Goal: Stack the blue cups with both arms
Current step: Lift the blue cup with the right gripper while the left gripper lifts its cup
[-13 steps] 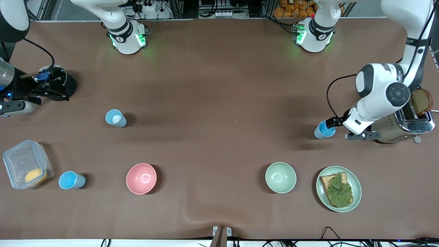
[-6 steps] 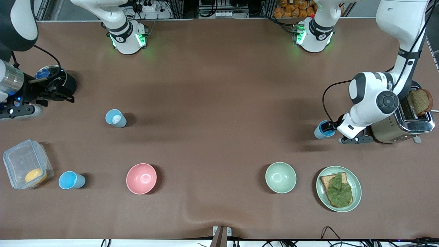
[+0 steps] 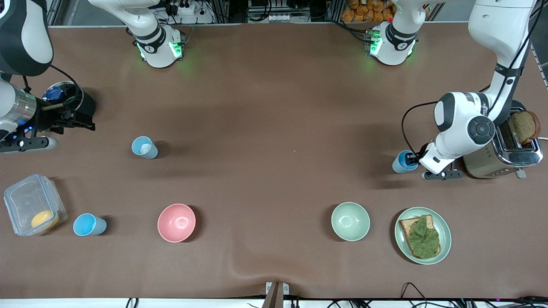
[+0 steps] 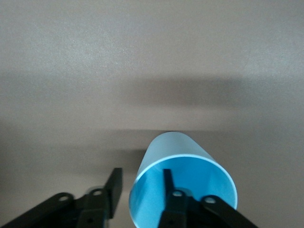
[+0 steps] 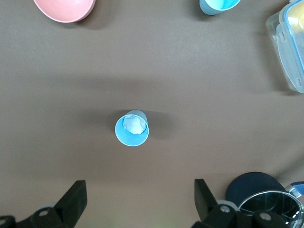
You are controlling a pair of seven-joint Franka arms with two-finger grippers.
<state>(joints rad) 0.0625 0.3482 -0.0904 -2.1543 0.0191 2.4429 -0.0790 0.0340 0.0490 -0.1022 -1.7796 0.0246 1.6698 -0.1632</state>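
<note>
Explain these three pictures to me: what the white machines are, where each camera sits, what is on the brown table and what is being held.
The white machines are two robot arms bolted along one edge of the brown table.

The wide picture looks down from a high camera facing them. Each of the other two comes from a camera on an arm's wrist.

The left hand has one finger inside a light-blue plastic cup beside the shiny metal toaster, the other finger outside, closing on the cup's wall.

The right hand is open and empty, up over a second light-blue cup with something white inside.

A third light-blue cup stands beside a clear plastic box. Also there: a pink bowl, a pale green bowl, and a green plate with leaf-topped bread.
</note>
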